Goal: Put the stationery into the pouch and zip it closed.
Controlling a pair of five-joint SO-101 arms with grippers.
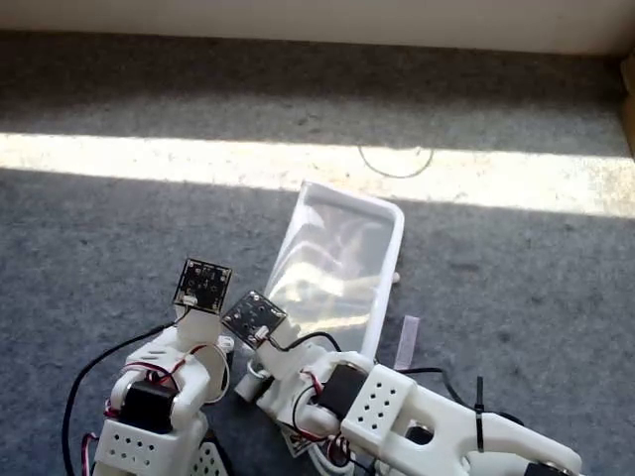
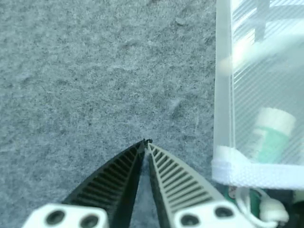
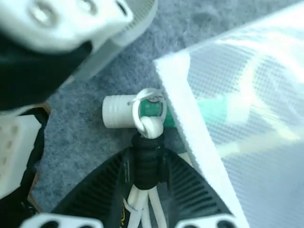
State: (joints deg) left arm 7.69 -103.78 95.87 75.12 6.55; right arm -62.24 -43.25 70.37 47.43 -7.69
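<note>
The translucent white pouch (image 1: 337, 263) lies flat on the grey carpet, just beyond both arms. My right gripper (image 3: 148, 154) is shut on the pouch's zipper pull cord (image 3: 148, 133), a white loop with a black bead, at the pouch's near corner (image 3: 190, 123). A green and white pen-like item (image 3: 135, 111) pokes out from under that corner, its white cap on the carpet. My left gripper (image 2: 146, 142) is shut on nothing and points at bare carpet beside the pouch's edge (image 2: 223, 85). Through the mesh a green and white item (image 2: 270, 133) shows under the pouch.
A small purple strip (image 1: 407, 342) lies on the carpet right of the pouch's near end. A thin wire loop (image 1: 397, 164) sits in the sunlit band beyond the pouch. The left arm's body (image 3: 71, 28) hangs close beside the right gripper.
</note>
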